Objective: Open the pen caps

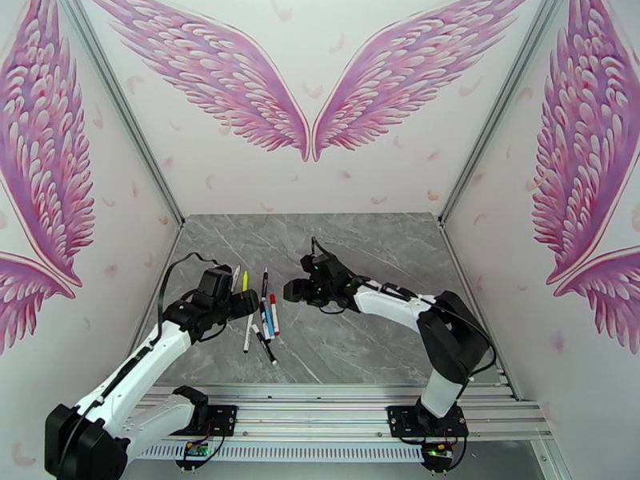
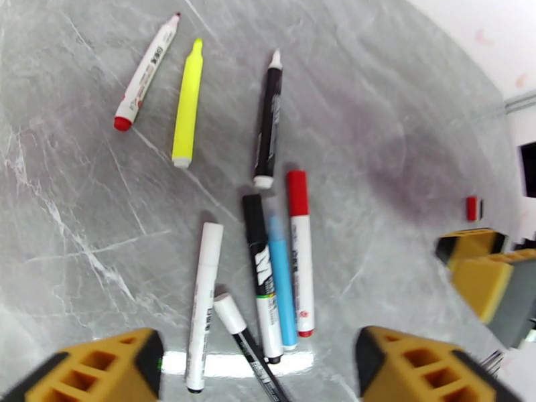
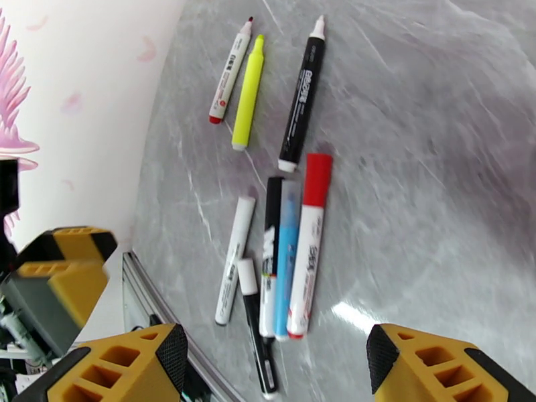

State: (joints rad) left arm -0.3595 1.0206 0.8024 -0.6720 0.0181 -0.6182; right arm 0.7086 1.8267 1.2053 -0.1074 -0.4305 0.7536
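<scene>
Several pens (image 1: 266, 316) lie on the grey table between my two grippers. Three lie apart with bare tips: a white marker with a red end (image 2: 144, 72), a yellow highlighter (image 2: 187, 102) and a black marker (image 2: 268, 122). In the nearer cluster, a red cap (image 2: 297, 192) sits on a white marker. A black cap (image 2: 253, 219) sits on another, beside a blue pen (image 2: 280, 283). A white cap (image 2: 229, 313) tops a slim black pen. My left gripper (image 2: 258, 360) hovers open over the cluster, holding nothing. My right gripper (image 3: 276, 353) also stands open above it.
A plain white pen (image 2: 204, 303) lies at the cluster's left. A small red piece (image 2: 473, 208), perhaps a loose cap, shows beyond the right gripper's fingers (image 2: 479, 279). Winged walls close in the table (image 1: 360, 258) on three sides; a metal rail (image 1: 320, 410) runs along the near edge.
</scene>
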